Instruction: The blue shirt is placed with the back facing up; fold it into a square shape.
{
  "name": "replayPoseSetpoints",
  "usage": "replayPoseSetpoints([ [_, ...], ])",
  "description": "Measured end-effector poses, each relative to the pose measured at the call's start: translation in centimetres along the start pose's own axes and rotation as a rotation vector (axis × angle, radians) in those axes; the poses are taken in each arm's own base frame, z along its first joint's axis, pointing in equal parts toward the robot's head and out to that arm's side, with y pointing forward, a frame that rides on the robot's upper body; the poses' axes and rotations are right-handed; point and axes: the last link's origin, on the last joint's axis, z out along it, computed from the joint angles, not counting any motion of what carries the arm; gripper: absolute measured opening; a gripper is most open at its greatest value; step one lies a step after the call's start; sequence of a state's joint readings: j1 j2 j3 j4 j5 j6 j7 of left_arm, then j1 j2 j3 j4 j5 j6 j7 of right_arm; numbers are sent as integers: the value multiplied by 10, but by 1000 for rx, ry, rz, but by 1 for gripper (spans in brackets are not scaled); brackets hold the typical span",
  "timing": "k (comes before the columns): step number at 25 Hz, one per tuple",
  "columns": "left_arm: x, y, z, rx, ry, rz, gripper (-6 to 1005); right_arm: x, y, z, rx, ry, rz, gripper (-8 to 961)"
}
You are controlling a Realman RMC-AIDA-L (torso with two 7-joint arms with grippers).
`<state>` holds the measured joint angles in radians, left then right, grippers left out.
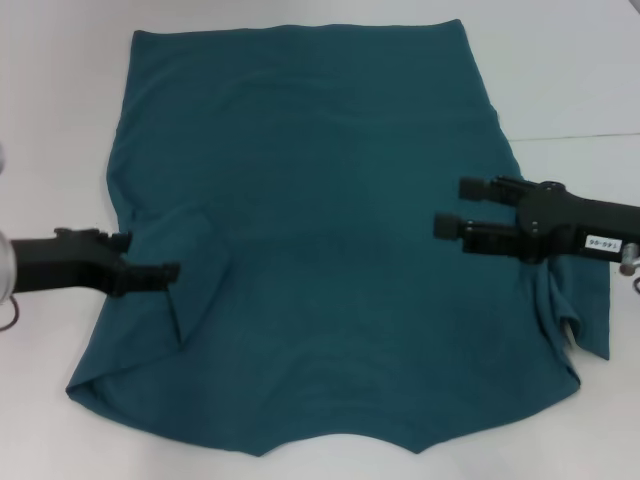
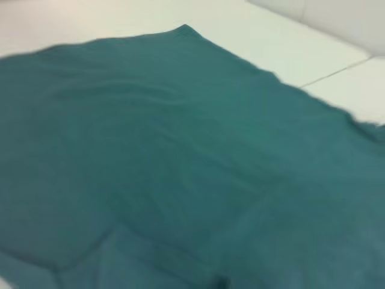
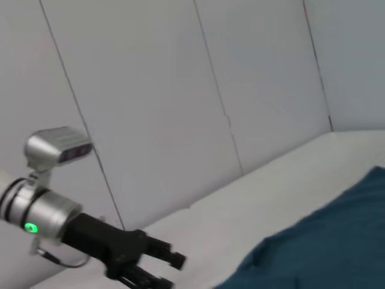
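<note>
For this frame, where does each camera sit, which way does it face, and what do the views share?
Head view: on the robot's head, looking forward and down at the blue shirt on the table; left hand and right hand both show.
Left wrist view: on the left arm, looking across the blue shirt; no part of the robot shows.
Right wrist view: on the right arm, facing across the table toward the wall; it shows the left hand.
Shared: all three see the shirt.
</note>
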<state>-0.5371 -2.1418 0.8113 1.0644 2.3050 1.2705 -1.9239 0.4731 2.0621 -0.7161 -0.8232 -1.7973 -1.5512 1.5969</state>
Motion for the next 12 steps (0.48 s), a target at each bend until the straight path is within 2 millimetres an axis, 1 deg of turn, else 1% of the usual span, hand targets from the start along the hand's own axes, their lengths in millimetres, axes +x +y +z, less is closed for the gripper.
replayPoseSetpoints([
  [2,-3,1,-6,-52,15,-46,880,-7,-1,-5,10,38,20,915],
  [4,-6,4,-17,-146,49,-105,878,-16,0,-12,19,85,32,915],
  [8,-12,8,-28,-278,73,-153,876,-36,4,-25,84,212,28,915],
  [12,-19,9,-32,-308,68,-169,876,-56,11,-37,141,360,11,915],
])
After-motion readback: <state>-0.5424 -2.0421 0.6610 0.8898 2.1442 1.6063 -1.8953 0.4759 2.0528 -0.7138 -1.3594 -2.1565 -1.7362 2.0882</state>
